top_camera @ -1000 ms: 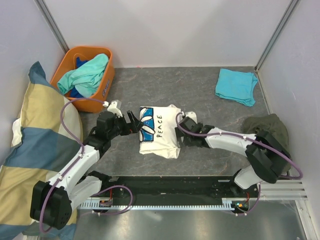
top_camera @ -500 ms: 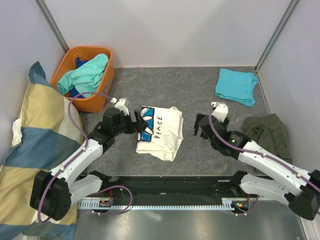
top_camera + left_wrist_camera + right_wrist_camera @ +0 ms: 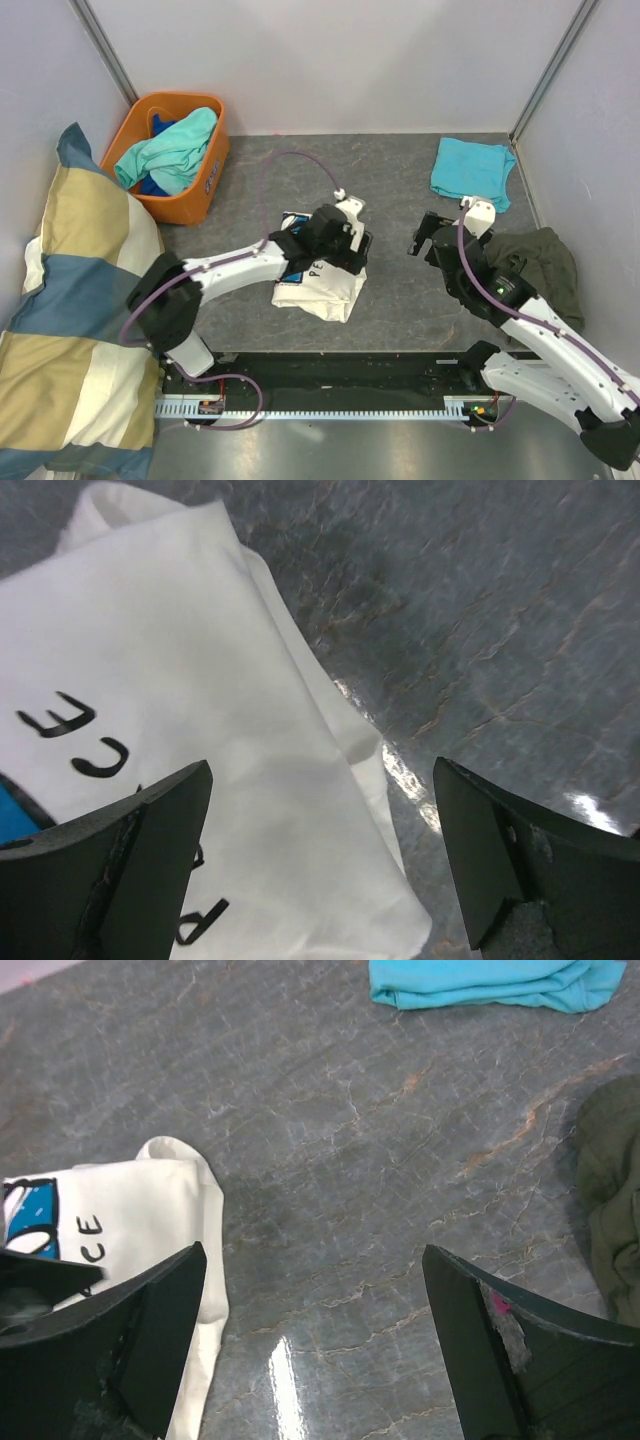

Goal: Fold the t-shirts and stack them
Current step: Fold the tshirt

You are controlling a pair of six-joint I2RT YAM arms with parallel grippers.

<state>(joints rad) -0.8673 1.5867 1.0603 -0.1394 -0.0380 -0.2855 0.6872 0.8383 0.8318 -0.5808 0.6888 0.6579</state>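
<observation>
Cream-white t-shirt (image 3: 316,290) lies folded mid-table (image 3: 400,190), left fingers (image 3: 150,840) spread just above it; right fingers (image 3: 140,1330) spread over bare surface, both holding nothing. Turquoise t-shirt (image 3: 472,172) lies folded at far right. Apparently remaining: stacking these two and folding the mint-green and blue t-shirts (image 3: 175,145) heaped in the orange basket (image 3: 212,168).

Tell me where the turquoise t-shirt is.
In the top view, the folded turquoise t-shirt lies at the far right corner of the table, just beyond the olive-green garment.
</observation>
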